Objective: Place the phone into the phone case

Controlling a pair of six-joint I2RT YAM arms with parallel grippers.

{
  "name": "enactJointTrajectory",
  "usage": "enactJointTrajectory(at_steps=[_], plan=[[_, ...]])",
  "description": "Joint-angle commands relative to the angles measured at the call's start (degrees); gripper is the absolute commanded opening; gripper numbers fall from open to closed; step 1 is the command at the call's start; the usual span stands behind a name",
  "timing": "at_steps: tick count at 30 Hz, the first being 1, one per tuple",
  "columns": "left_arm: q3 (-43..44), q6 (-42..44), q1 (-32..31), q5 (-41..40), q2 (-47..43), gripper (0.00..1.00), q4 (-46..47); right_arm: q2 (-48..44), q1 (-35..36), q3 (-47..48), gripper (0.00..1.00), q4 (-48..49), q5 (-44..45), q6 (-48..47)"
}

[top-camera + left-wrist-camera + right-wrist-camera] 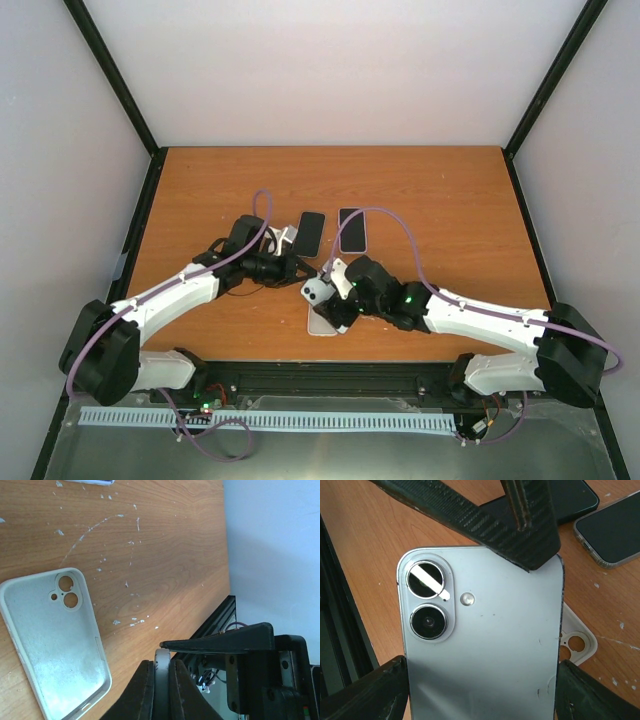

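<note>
A light grey-blue phone (490,645) with two rear lenses is held back-up above the table. My right gripper (482,692) is shut on the phone's two long sides. My left gripper (162,665) is shut on the phone's edge (162,680) near a top corner, and its black fingers (520,525) cross the top of the right wrist view. The empty white phone case (55,645) lies open side up on the table, just under and beside the phone (577,642). In the top view both grippers (298,270) (335,287) meet over the case (322,324).
Two dark phones lie face up further back on the wooden table (311,233) (352,230), also in the right wrist view (567,500) (615,530). The black front rail (215,625) runs in front of the grippers. White scuff marks dot the wood.
</note>
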Motion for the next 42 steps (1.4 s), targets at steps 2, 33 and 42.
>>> enactJointTrajectory(at_steps=[2,33,42], plan=[[0.3,-3.5,0.2,2.3,-1.6,0.0,1.8,-1.0,4.9,3.1,0.74,-1.0,10.9,0.1],[4.7,-11.6,0.2,-5.0,-3.3,0.16,-3.8,12.0,26.1,10.0,0.03,-11.8,59.5,-4.2],[7.4,-9.0,0.3,-15.5,-9.7,0.99,-9.2,2.0,19.7,5.8,0.03,-8.9,40.6,2.3]])
